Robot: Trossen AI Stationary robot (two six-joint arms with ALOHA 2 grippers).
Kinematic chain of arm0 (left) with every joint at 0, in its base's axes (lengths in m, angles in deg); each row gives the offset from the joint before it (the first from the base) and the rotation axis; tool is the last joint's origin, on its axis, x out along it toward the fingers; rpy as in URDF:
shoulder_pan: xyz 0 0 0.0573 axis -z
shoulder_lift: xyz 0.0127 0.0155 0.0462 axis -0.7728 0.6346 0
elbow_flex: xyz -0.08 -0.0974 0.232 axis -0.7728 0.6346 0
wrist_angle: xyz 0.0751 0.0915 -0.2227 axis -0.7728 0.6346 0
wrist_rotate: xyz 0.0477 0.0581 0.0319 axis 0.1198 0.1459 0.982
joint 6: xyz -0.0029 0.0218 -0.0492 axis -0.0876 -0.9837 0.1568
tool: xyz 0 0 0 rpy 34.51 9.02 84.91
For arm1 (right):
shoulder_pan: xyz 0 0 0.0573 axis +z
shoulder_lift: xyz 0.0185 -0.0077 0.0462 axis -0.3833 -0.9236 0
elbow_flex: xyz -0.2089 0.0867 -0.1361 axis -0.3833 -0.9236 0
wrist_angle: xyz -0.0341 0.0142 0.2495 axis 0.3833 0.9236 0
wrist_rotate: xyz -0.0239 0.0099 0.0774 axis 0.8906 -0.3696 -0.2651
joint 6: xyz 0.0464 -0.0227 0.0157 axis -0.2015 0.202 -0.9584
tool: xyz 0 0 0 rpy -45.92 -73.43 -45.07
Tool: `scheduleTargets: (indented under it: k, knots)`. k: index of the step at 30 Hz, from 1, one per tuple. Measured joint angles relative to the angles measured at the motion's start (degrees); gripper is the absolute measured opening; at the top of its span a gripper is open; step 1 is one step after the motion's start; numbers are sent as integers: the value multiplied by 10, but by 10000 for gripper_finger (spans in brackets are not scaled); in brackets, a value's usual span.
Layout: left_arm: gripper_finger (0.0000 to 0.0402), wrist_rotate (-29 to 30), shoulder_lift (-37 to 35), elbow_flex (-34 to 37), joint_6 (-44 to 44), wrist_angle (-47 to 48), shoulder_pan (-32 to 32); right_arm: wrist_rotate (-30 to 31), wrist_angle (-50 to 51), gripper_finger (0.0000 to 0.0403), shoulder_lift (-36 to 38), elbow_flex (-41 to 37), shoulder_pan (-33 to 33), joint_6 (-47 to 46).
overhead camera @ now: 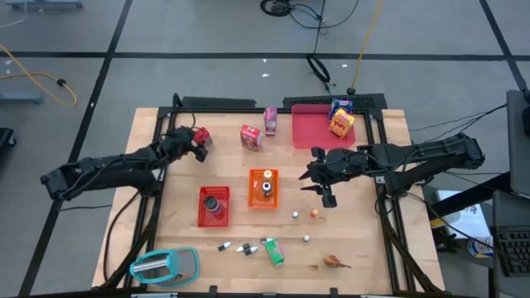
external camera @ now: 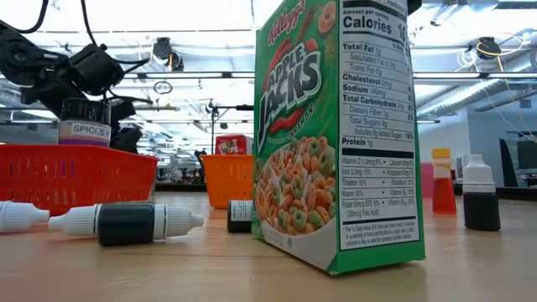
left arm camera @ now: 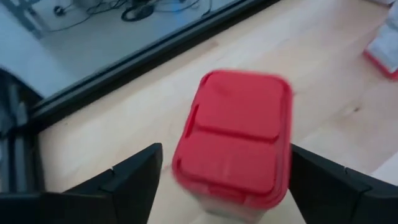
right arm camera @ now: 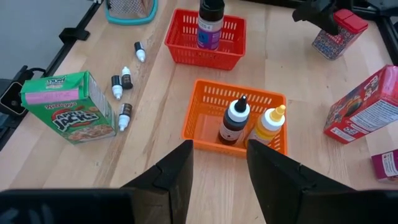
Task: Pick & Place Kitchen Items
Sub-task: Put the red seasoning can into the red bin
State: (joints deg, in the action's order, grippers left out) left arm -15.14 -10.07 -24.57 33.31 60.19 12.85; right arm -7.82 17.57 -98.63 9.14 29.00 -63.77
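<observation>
My left gripper (left arm camera: 227, 186) is open at the table's far left, its fingers on either side of a small red-lidded container (left arm camera: 233, 134) that also shows in the high view (overhead camera: 201, 136). My right gripper (right arm camera: 217, 168) is open and hovers right of the orange bin (right arm camera: 233, 118), which holds a dark bottle and a yellow one. A dark spice can (right arm camera: 210, 25) stands in the red bin (overhead camera: 214, 207). The green cereal box (right arm camera: 68, 109), several tiny bottles (right arm camera: 123, 84) and a few upright ones are near the table's front edge. A red carton (overhead camera: 251, 136) and a pink one (overhead camera: 271, 120) stand at the far side. My left gripper has one finger (left arm camera: 323, 186) right against the side of the red lid (left arm camera: 283, 143) and the other (left arm camera: 134, 183) a small gap away from it. Whether the near finger touches the lid, I cannot tell. The fingers come from above, slanting down.
A flat pink tray (overhead camera: 310, 132) at the far right carries a blue carton and a yellow one. A teal-rimmed oval object (overhead camera: 166, 265) sits at the near left corner, and a small brown item (overhead camera: 334, 262) at the near right. Bare wood lies between the bins and the tray.
</observation>
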Motion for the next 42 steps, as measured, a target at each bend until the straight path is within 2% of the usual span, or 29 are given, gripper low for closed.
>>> scheduleTargets:
  k: [8,18,24,33,42]
  knots:
    - [206,-25,1,0,-9,-10,-18,0,0,141,0,0,0,-1]
    - [206,-58,-1,-4,16,-13,-4,0,0,141,0,0,0,-1]
    - [206,-72,-17,-39,16,37,24,0,0,141,0,0,0,-1]
    - [206,-74,-35,-132,17,193,103,0,0,141,0,0,0,-1]
    - [206,-91,-63,-189,18,232,211,0,0,141,0,0,0,-1]
